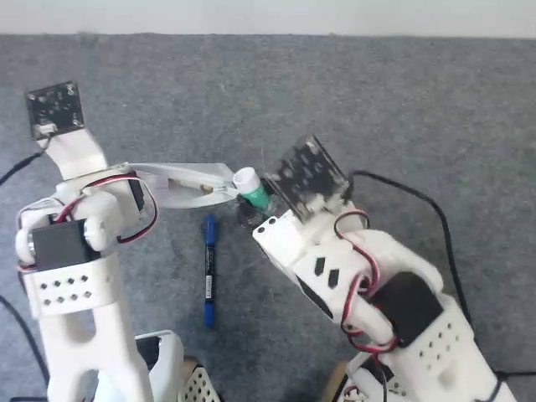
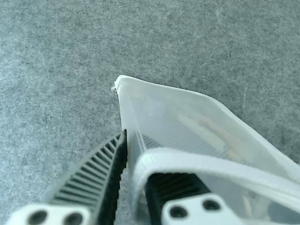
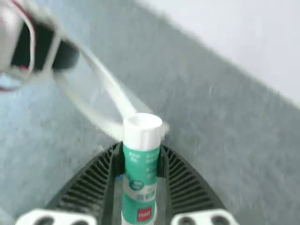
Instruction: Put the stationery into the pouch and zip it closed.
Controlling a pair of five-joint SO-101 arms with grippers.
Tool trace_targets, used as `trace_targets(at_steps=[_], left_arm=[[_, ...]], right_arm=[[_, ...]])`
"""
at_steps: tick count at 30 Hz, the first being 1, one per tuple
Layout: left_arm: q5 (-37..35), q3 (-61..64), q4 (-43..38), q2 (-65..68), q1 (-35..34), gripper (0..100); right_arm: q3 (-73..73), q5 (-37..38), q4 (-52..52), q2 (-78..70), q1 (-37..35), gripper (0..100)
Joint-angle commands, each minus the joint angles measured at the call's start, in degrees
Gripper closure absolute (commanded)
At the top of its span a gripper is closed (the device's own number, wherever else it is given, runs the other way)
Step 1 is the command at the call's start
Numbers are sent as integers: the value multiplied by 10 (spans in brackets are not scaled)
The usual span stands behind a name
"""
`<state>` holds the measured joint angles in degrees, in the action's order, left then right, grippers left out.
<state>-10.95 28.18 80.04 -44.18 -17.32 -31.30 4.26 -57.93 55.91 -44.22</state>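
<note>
Glue stick (image 1: pixel 250 187) is clamped by right gripper (image 3: pixel 139 157), pouch (image 2: pixel 187 124) rim pinched by left gripper (image 2: pixel 135 159); stick may be snagged on the narrow mouth.

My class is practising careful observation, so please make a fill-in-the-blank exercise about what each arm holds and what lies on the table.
The right end effector holds a green glue stick with a ___ cap.
The left end effector grips the rim of the see-through ___.
The ___ pen lies loose on the grey table, outside both end effectors.
Missing words: white; pouch; blue.
</note>
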Motion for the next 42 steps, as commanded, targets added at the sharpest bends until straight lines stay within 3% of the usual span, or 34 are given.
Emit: trace_targets(at_steps=[1, 6, 17, 27, 33, 37, 42], left_arm=[[4, -8, -25, -25, 1, 990], [4, -8, -25, -25, 1, 990], [4, -8, -25, -25, 1, 990], [4, -8, -25, -25, 1, 990], [4, -8, -25, -24, 2, 990], [4, -8, -25, -24, 2, 990], [5, -8, -25, -25, 1, 990]], right_arm=[[-69, -2, 116, 59, -7, 991], [-143, -1, 216, 98, -7, 991], [-171, -2, 304, 103, -7, 991], [-283, -2, 612, 103, -7, 991], [-319, -2, 709, 92, -18, 991], [-321, -2, 763, 30, -36, 991], [-320, -2, 918, -98, -39, 991]])
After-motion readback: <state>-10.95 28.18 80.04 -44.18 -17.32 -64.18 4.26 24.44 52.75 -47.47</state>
